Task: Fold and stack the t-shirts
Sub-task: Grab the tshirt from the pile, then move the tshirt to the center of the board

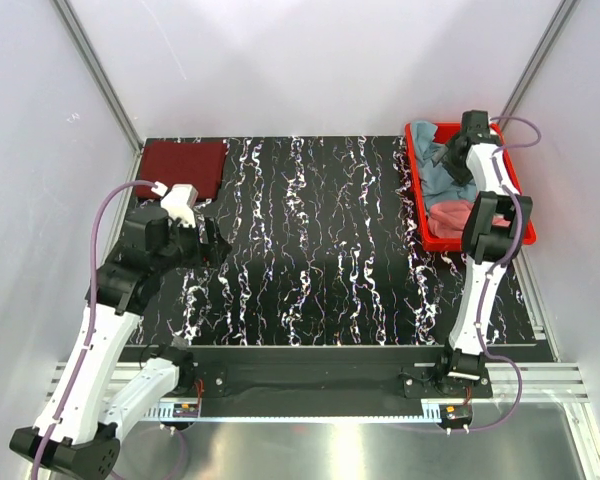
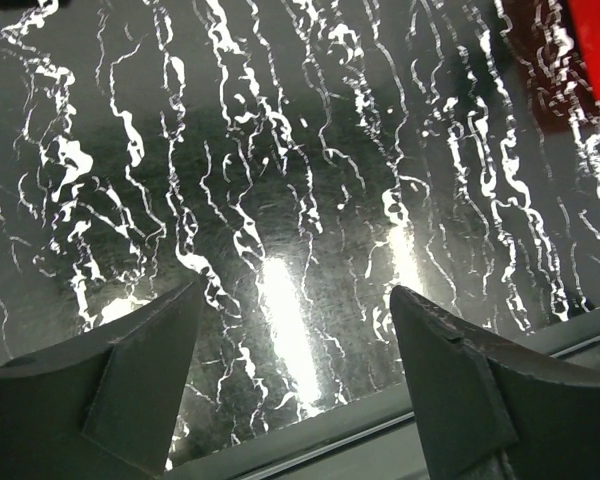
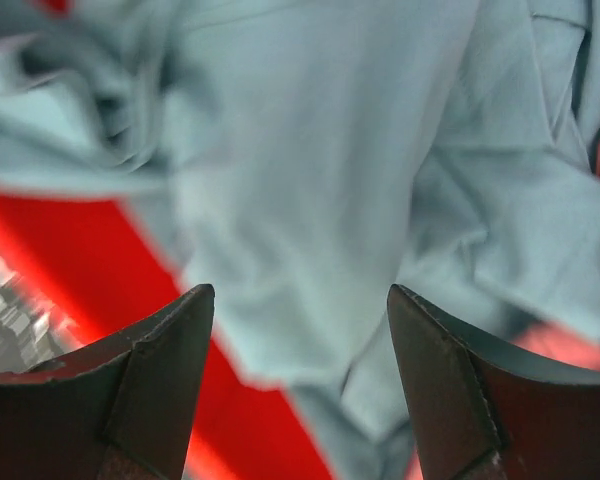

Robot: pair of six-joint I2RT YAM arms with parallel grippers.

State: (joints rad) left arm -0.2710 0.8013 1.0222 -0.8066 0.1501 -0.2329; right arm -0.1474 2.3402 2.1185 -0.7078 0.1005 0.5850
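Observation:
A dark maroon t-shirt [image 1: 182,166] lies folded flat at the table's far left corner. A dusty grey-blue t-shirt [image 1: 442,180] [image 3: 320,150] and a salmon pink t-shirt [image 1: 450,216] lie crumpled in the red tray [image 1: 417,178] at the far right. My right gripper [image 1: 446,158] [image 3: 295,300] hovers over the grey-blue shirt inside the tray, open, with cloth below the jaws but nothing pinched. My left gripper [image 1: 216,246] [image 2: 295,300] stands open over bare marbled table at the left, just in front of the maroon shirt, holding nothing.
The black white-veined table top [image 1: 320,250] spreads between the arms. A metal rail [image 1: 310,385] runs along its near edge and shows under the left fingers [image 2: 150,370]. Red tray floor [image 3: 70,250] shows beside the grey-blue cloth. White walls enclose the cell.

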